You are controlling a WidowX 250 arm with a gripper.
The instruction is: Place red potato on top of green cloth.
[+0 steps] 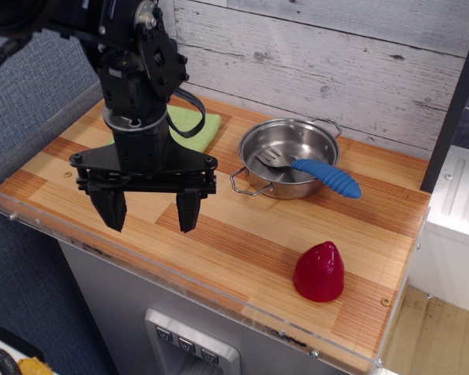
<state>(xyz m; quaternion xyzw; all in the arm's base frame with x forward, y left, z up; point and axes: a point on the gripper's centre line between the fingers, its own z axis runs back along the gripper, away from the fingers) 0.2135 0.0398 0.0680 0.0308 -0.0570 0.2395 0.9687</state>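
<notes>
So the gripper (150, 209) needs to swing right and forward to the red potato (319, 272), which sits upright near the front right of the table (242, 234), well apart from the green cloth (194, 125) at the back left. I'd come straight down and pinch around the wide base, since the glossy cone could slip. The 2 fingers (109, 208) are spread wide, holding and touching nothing.

Arm reaches in from upper left, wrist vertical; gripper (150, 209) points down, fingers (188, 211) spread, empty.
</notes>
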